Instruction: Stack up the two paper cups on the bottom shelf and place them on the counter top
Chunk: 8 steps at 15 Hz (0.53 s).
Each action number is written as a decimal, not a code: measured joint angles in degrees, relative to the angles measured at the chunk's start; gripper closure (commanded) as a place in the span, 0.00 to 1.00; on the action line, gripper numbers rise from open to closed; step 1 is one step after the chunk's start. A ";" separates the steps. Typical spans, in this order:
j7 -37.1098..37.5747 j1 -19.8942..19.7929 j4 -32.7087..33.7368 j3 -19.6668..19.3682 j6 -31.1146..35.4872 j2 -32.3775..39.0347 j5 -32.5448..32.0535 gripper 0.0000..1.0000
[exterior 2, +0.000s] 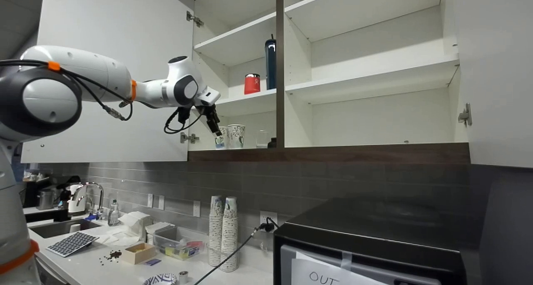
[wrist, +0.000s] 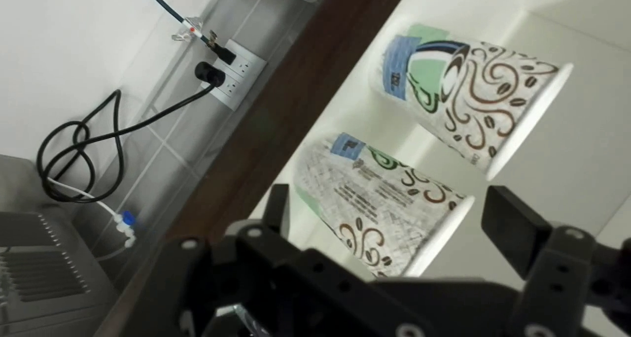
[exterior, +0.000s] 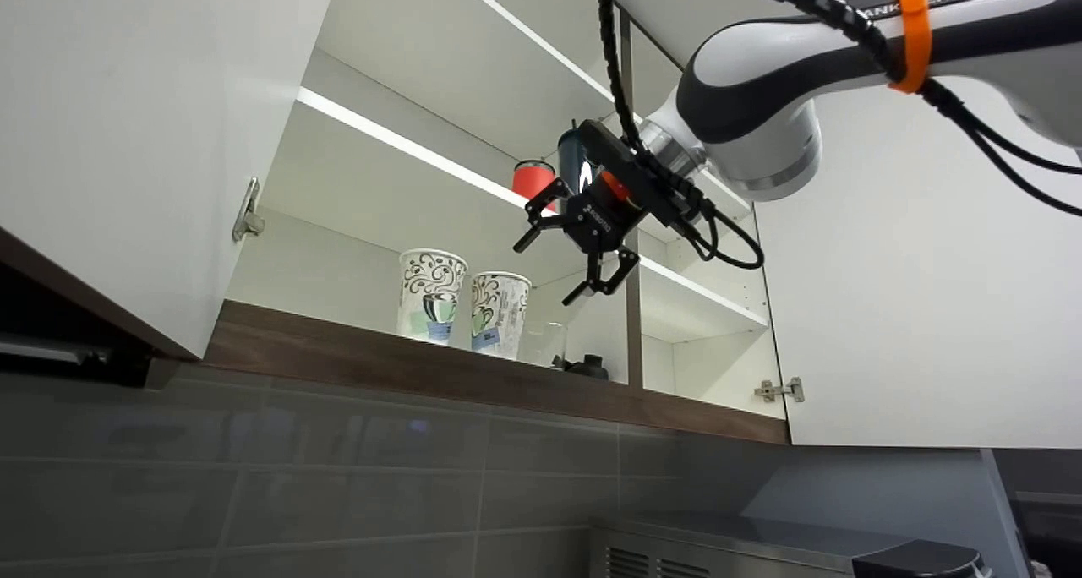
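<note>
Two white paper cups with a swirl print stand upright and apart on the bottom shelf (exterior: pixel 406 365). The left cup (exterior: pixel 431 295) and the right cup (exterior: pixel 500 314) also show in an exterior view (exterior 2: pixel 222 138) (exterior 2: pixel 237 136), where my gripper (exterior 2: pixel 217 131) overlaps the left one. My gripper (exterior: pixel 543 275) is open and empty, in front of the shelf and tilted down. In the wrist view the nearer cup (wrist: pixel 379 204) appears between the open fingers (wrist: pixel 394 219), with none touching it; the farther cup (wrist: pixel 468 90) is beyond. The counter top (exterior 2: pixel 98 270) lies below.
A clear glass (exterior: pixel 543 344) and a small dark object (exterior: pixel 589 368) stand right of the cups. A red cup (exterior: pixel 532 179) and a dark bottle (exterior 2: pixel 270 64) are on the shelf above. Open doors (exterior: pixel 127 139) flank the cabinet. Cup stacks (exterior 2: pixel 230 239) and a black appliance (exterior 2: pixel 366 231) stand below.
</note>
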 measured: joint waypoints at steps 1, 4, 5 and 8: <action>0.00 0.42 1.44 -0.22 0.94 1.33 -0.86 0.00; -0.06 1.89 4.98 -1.21 1.78 4.34 -3.55 0.00; -0.06 2.24 5.95 -1.54 1.78 5.11 -4.88 0.00; -0.01 2.91 8.11 -2.64 1.63 7.13 -8.94 0.00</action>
